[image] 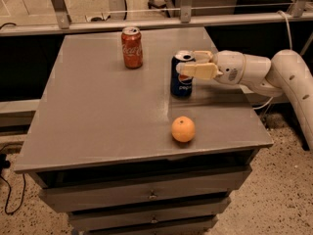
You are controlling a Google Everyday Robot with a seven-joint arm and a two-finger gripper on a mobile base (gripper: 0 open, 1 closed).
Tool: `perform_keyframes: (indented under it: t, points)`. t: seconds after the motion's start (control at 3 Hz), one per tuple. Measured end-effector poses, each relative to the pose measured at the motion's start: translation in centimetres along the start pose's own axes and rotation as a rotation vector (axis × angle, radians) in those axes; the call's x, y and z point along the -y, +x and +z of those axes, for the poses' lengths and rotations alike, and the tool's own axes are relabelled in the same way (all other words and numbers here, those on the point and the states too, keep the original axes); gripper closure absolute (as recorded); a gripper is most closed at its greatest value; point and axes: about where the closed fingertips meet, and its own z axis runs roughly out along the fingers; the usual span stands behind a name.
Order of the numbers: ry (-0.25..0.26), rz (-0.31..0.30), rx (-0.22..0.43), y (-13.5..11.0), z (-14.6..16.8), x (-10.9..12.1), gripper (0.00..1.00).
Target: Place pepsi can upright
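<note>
The pepsi can [181, 82], dark blue with a silver top, stands upright on the grey table [98, 111], right of centre. My gripper [189, 61] reaches in from the right at the can's upper part. Its near finger [198, 71] lies across the front of the can just under the rim, and its far finger [203, 56] runs behind the top. The gripper is opening to let go of the can. The can's base looks to be resting on the tabletop.
A red Coca-Cola can [132, 48] stands upright at the back, left of the pepsi can. An orange [183, 129] lies near the front edge, just below the pepsi can. The white arm [274, 75] stretches over the table's right edge. Drawers sit under the tabletop.
</note>
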Motion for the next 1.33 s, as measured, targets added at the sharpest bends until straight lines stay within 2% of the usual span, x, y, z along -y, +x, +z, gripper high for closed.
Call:
perform_keyframes:
  t: [0.33, 0.67, 1.0, 1.33]
  points:
    - [0.002, -0.017, 0.019, -0.5, -0.7, -0.5, 0.13]
    - [0.004, -0.050, 0.017, -1.9, -1.6, -1.3, 0.00]
    - [0.005, -0.114, -0.022, -5.3, -2.6, -3.0, 0.00]
    - [0.020, -0.176, -0.096, -9.5, -4.6, -5.1, 0.00]
